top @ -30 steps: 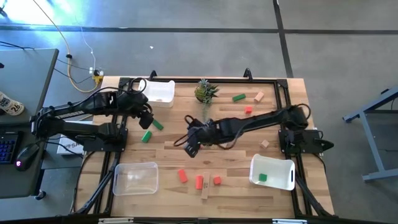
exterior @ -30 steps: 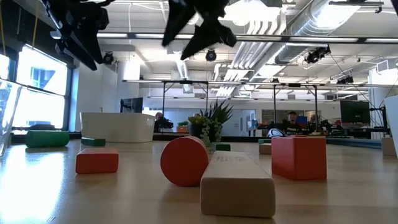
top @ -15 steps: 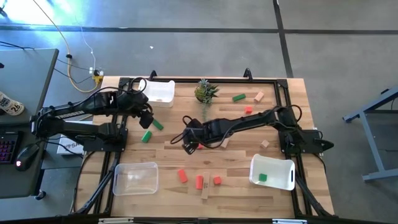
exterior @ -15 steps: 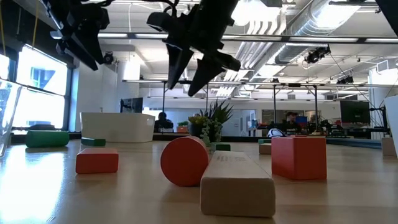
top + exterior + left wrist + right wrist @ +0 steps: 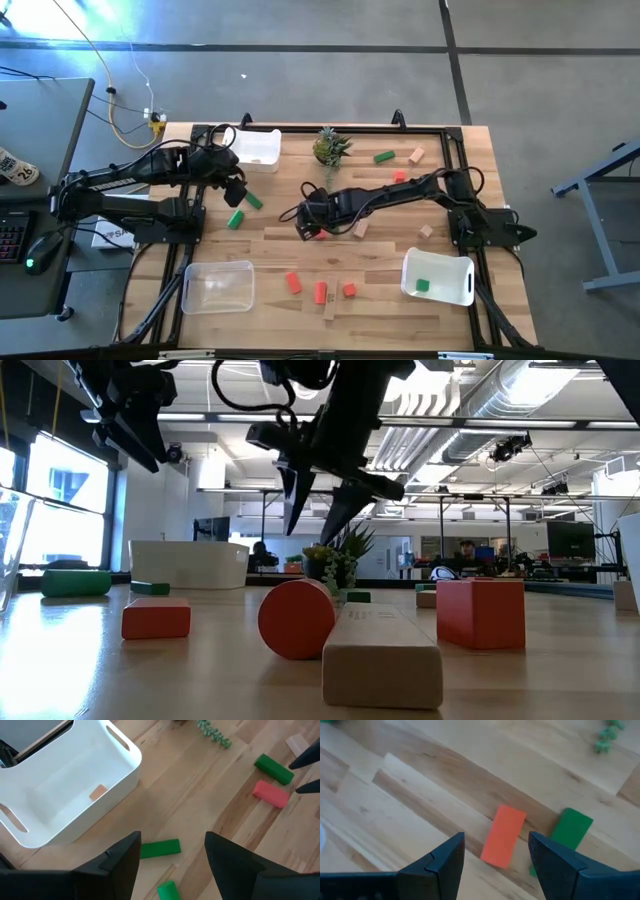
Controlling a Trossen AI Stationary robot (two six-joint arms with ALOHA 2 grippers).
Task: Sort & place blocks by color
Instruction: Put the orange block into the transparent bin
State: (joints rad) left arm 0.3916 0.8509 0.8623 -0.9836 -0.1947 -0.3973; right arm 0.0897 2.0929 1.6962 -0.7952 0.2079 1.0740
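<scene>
**Q:** Fingers, right arm — state and position?

**A:** Right gripper (image 5: 312, 226) is stretched out over the middle of the worktop (image 5: 400, 305), fingers spread wide with nothing between them. The right wrist view has a red-orange bar (image 5: 503, 836) lying flat in the gap between the two fingers, with a green block (image 5: 570, 828) just beside it (whether the two touch, I cannot tell). The low view shows this gripper hanging above the blocks, clear of the wood.

**Q:** Left arm?

**A:** Left gripper (image 5: 236, 190) hovers near the white bin (image 5: 256, 147) at the far-left corner, fingers also spread, empty. A flat green bar (image 5: 159, 848) lies between its fingers on the worktop; a second green block (image 5: 168, 891) sits just beside that. One tan block (image 5: 98, 792) is inside the white bin.

**Q:** Where are the remaining blocks?

**A:** Scattered.
- Near edge, centre: red bar (image 5: 293, 282), red cylinder (image 5: 320, 292), red cube (image 5: 349, 290) and tan bar (image 5: 329, 306), grouped close.
- Far side, right of the potted plant (image 5: 329, 146): green bar (image 5: 384, 156), tan block (image 5: 416, 155), small red block (image 5: 399, 177).
- Right of centre: two tan blocks (image 5: 360, 229) and (image 5: 426, 231), apart.
- White bin at near right (image 5: 440, 262) holds one green cube (image 5: 422, 285).
- Clear bin (image 5: 218, 286) stands at near left.
</scene>
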